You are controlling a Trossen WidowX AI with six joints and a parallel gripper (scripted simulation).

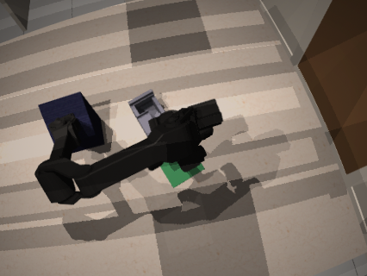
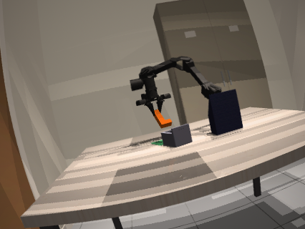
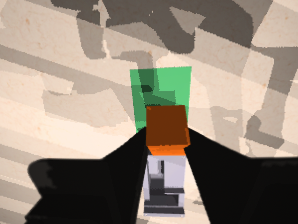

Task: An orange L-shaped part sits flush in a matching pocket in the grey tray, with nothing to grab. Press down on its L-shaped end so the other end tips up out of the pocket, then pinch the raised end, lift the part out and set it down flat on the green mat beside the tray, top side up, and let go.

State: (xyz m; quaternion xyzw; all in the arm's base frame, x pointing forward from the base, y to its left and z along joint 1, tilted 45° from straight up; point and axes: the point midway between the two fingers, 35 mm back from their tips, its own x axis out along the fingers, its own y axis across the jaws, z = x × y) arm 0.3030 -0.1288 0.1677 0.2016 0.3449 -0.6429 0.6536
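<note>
The orange part [image 2: 162,120] [image 3: 167,126] is held in the air by one end. It slants down in the exterior view, with its L-shaped end lowest. My gripper [image 2: 156,110] [image 3: 164,130] is shut on the part's upper end, above the tray and mat. The grey tray [image 1: 145,123] [image 2: 182,136] [image 3: 176,170] stands on the table, its pocket empty. The green mat [image 1: 174,178] [image 2: 157,142] [image 3: 178,80] lies flat beside the tray, partly hidden by the arm in the top view. The part is hidden behind the arm in that view.
A dark blue block [image 1: 88,125] [image 2: 226,112] stands at the arm's base, on the far side of the tray from the mat. The wooden table [image 2: 150,186] has its edge well away from the tray. Shadows of the arm fall across the table and mat.
</note>
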